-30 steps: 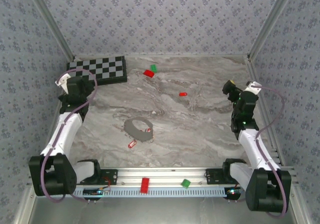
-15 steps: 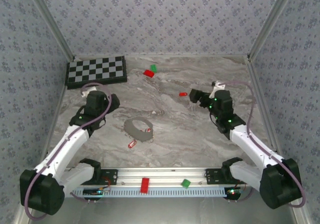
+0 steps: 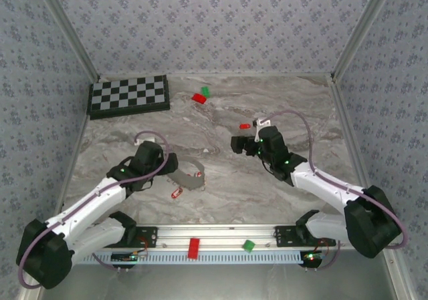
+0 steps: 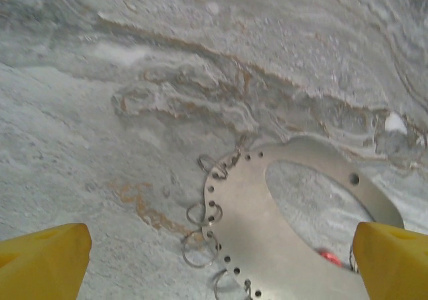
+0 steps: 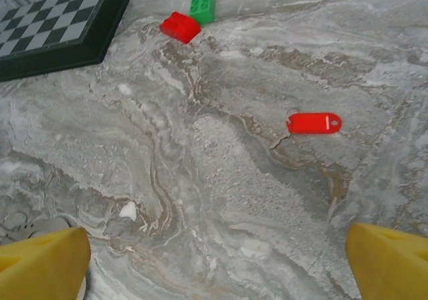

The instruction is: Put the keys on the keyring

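The keyring is a grey band looped flat on the marble table, left of the middle. Seen from the left wrist, the keyring has a row of holes and small wire rings along its edge. One red key lies on the band's right side, and the same key just peeks out. A second key lies in front of the loop. A third key lies alone right of the middle. My left gripper hangs open over the ring's left edge. My right gripper is open, just short of the lone key.
A chessboard sits at the back left. A red block and a green block lie at the back middle. Another red block and green block rest on the front rail.
Both arms have swung in from the sides: the left gripper came forward and right to the keyring, and the right gripper moved left to near the lone key. Both stayed open.
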Tool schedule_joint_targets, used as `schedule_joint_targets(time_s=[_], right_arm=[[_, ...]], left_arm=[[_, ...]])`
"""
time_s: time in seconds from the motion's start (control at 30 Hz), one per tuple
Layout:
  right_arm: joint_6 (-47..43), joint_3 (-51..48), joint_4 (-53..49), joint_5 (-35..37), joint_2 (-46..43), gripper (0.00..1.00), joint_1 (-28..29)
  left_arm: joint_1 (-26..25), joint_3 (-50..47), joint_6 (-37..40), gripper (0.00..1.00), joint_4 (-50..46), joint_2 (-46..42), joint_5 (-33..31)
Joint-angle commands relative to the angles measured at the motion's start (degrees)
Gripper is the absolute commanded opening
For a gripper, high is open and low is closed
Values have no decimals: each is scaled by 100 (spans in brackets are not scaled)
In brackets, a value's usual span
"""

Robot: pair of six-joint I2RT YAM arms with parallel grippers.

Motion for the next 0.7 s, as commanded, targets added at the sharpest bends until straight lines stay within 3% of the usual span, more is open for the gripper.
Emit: schedule_joint_targets(time_s=[0.0,0.2,0.67], right_arm=[[-33,141,-16,223,93,99,166],[-86,136,-36,251,38,99,354],[-170,-31,178,74,-44,99,374]], left_arm=[[-233,-100,77,99,-182,-116,136],[-631,-177,-89,91,-405,-98,-49],[-715,-523,-361,42,221,385,411]])
